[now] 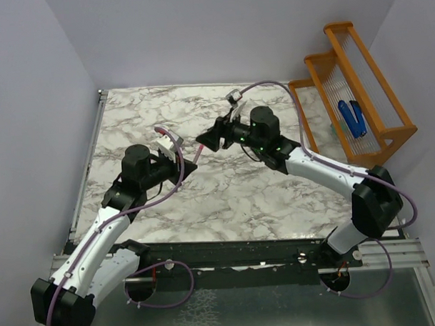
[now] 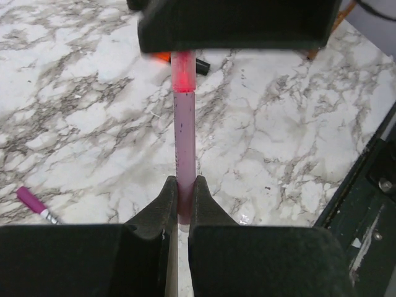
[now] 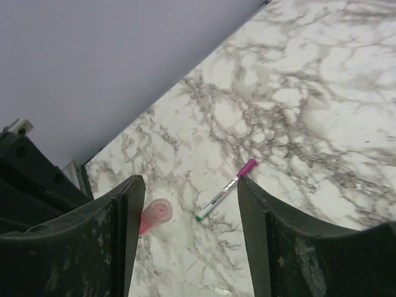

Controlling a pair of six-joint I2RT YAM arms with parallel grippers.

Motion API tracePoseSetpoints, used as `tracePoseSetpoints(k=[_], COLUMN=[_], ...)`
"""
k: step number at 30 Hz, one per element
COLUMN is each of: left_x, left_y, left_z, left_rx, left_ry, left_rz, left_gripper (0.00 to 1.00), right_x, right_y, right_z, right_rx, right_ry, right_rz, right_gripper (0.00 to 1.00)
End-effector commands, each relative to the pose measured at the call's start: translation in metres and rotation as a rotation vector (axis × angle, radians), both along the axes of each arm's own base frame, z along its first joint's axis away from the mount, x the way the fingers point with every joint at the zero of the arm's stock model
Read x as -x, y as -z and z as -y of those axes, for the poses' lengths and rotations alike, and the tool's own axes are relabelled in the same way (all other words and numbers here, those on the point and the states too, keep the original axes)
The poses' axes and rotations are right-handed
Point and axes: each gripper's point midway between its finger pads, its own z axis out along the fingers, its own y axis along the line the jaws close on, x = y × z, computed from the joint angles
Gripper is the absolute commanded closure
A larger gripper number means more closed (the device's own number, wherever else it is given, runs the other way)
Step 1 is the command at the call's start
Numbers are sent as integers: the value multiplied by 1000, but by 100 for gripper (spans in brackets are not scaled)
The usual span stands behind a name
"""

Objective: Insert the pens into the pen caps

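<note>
Pink pen [image 2: 184, 142] sits clamped at its near end between the shut fingers of the left tool [image 2: 184, 185], held clear of the marble tabletop [image 2: 80, 111]. Its long axis runs straight away from that tool, and in the top view it slants up and to the right. The brighter pink far end points at the right tool [image 3: 189, 185], whose fingers stand apart. From the right wrist that round end shows just beside the inner face of one finger, and I cannot tell if they touch. A whitish-grey pen [image 3: 223, 192] lies flat below, magenta end one way, green tip the other. A stubby black marker [image 2: 203, 64] lies crosswise beyond, mostly hidden. Farthest off stands the orange wooden rack [image 1: 358, 94].
</note>
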Motion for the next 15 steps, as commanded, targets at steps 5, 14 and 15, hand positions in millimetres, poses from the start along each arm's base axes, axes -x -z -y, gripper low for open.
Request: tracePoseSetpoints(k=[5,14,15], left_x=[21,-28,-34], left_y=[23,74,79], left_z=[27,11,8], left_rx=[84,32,29], left_ry=[146,-175,-220], left_rz=[-180,-386,-407], left_gripper=[100,100,100], right_x=[-38,-34,-33], right_y=[-54,-49,-46], right_z=[86,116,119], right_rx=[-107,-68,-58], right_ry=[273,349,358], right_rz=[156,184,181], right_gripper=[31,31,31])
